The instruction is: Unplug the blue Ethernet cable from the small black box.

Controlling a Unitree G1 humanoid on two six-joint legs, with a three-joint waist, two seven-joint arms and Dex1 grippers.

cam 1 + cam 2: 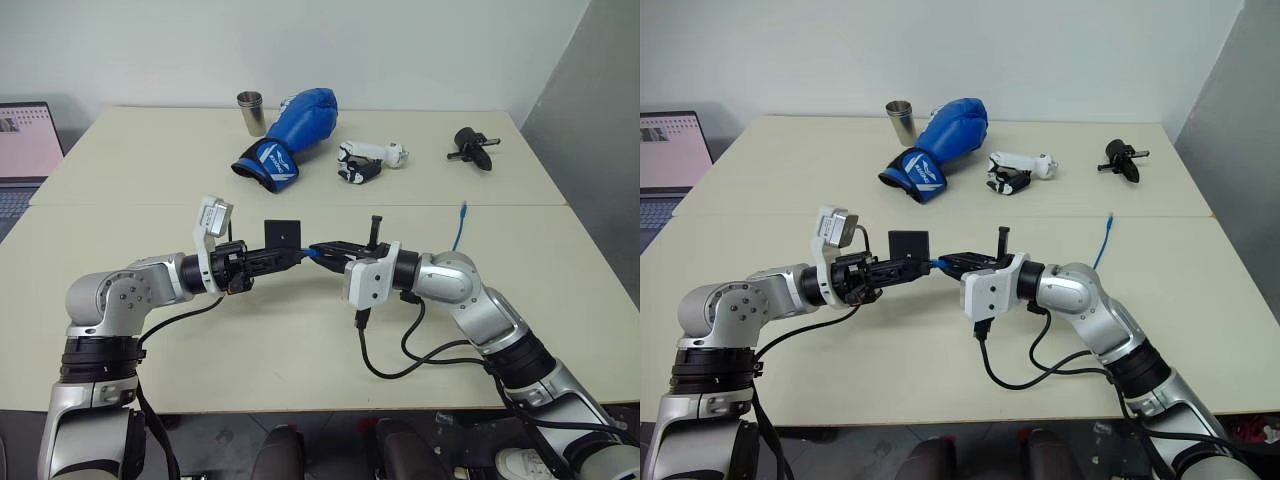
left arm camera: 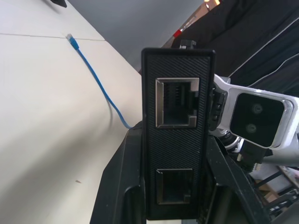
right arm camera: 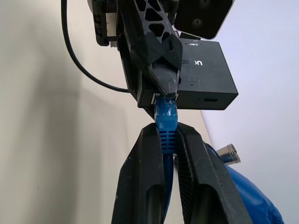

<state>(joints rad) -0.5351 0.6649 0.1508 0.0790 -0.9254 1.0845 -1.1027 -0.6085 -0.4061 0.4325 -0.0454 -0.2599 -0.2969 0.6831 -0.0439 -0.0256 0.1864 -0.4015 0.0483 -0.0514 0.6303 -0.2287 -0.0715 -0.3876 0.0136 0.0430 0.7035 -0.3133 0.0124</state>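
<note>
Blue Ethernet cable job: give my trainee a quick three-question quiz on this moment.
1. True or false: the blue Ethernet cable is already out of the small black box.
2. Which hand grips the plug boot: A left hand, B right hand?
3. What stands beside the blue boxing glove, at its left?

Key: 1 false, the plug is seated; 2 B, while the left clamps the box; 3 a metal cup.

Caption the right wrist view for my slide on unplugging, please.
Right gripper clamps the blue Ethernet cable at its plug, still seated in the small black box held by the left gripper.
</note>
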